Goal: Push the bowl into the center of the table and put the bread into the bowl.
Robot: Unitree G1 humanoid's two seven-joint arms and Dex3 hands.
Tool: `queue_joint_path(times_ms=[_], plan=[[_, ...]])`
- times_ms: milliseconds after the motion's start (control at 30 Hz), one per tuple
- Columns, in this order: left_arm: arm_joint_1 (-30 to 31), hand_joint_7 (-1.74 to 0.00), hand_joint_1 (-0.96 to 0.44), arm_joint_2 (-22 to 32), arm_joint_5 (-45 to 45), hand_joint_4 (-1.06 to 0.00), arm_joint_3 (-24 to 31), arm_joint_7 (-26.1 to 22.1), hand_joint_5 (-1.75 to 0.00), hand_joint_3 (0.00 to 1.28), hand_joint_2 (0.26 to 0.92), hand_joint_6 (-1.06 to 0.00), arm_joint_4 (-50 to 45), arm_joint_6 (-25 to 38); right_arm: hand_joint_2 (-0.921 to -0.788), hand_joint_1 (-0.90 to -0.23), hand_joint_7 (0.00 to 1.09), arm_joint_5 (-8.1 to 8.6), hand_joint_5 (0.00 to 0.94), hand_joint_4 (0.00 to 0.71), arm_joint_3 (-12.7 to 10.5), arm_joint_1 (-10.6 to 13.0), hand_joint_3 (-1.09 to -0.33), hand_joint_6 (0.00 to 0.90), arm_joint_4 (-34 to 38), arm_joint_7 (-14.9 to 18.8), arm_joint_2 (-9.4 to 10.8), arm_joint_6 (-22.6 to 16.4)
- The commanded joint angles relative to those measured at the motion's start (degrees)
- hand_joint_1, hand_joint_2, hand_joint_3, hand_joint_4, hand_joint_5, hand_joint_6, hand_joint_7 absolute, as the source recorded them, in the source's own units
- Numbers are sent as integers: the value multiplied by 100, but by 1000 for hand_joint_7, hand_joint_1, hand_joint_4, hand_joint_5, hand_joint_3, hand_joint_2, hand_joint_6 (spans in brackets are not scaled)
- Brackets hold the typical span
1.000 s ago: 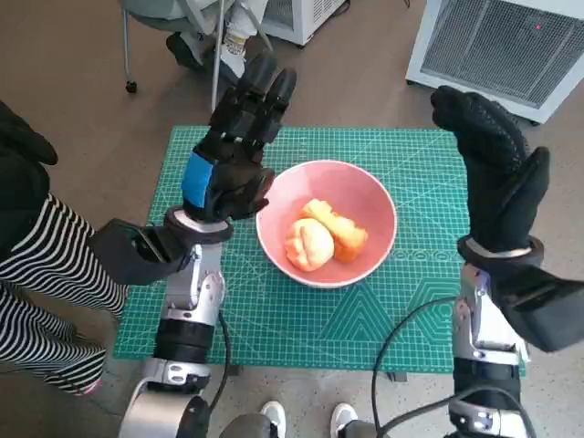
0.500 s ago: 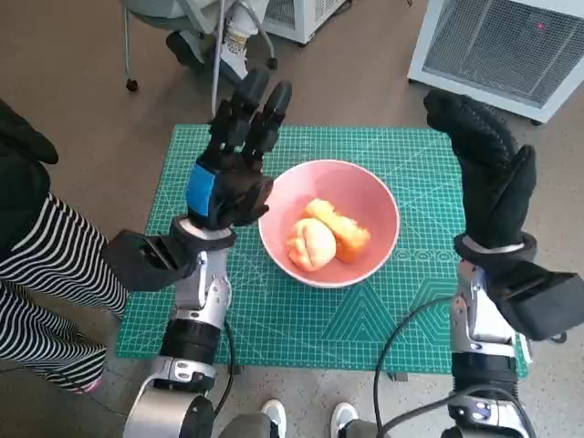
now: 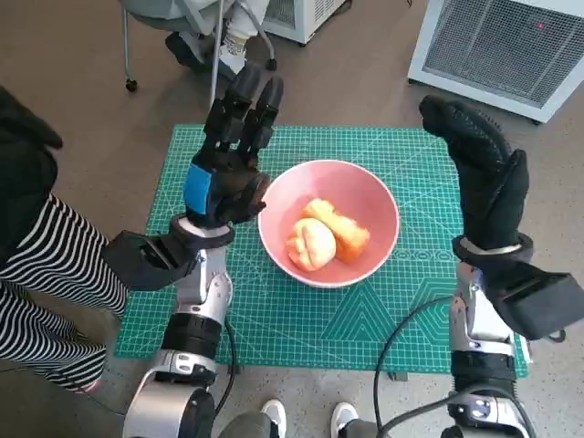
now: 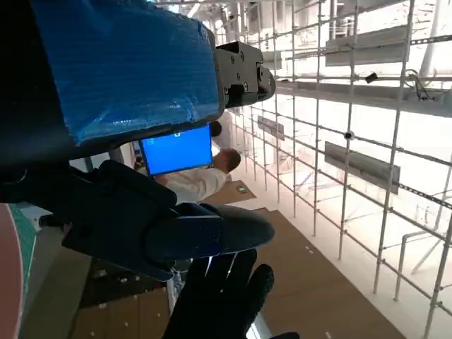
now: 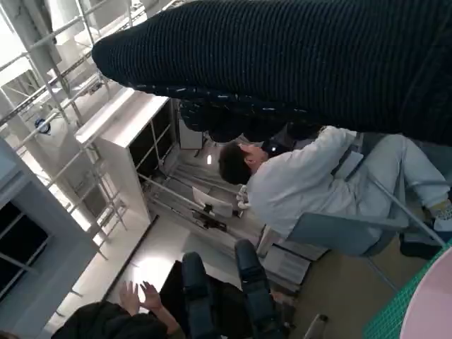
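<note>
Round pink bowl [image 3: 329,222] sits mid green cutting mat [image 3: 274,310], golden bread pieces [image 3: 324,235] inside it. Left hand [image 3: 228,164] raised just left of the bowl, fingers spread, holding nothing. Right hand [image 3: 484,178] raised at far right, fingers apart, empty.

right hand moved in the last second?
Yes, slightly. The right hand has sunk a little at the right edge of the green mat; it is raised, open, holding nothing. The pink bowl barely shifted.
</note>
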Motion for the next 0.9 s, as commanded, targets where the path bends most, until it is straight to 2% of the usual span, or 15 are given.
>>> queue_joint_path(times_ms=[33,167,467,700,833,900], plan=[[-69,-233,-669,-56,-113,-74,65,-101,-3,424,908,1,80,-71,-921,-663,381,91,2,172,-17,24,-710,81,108,40,8,-3],[-49,-229,-627,-73,-166,-75,96,-176,-4,423,893,1,64,-63,-921,-665,380,69,1,172,-1,28,-710,82,95,23,26,-12],[21,-250,-570,-84,-151,-87,143,-227,-19,565,806,1,-4,-153,-921,-670,377,66,1,172,11,39,-708,84,104,29,47,-30],[32,-296,-557,-78,-188,-107,190,-219,-37,601,783,1,18,-190,-921,-670,376,73,1,172,28,63,-708,87,119,35,86,-48],[59,-315,-522,-100,-225,-108,208,-204,-53,640,759,1,-22,-181,-921,-670,375,78,1,171,36,71,-708,87,134,42,106,-64],[73,-342,-459,-108,-245,-106,212,-201,-74,687,727,1,-40,-181,-921,-671,374,81,1,171,38,74,-708,88,133,48,112,-69]])
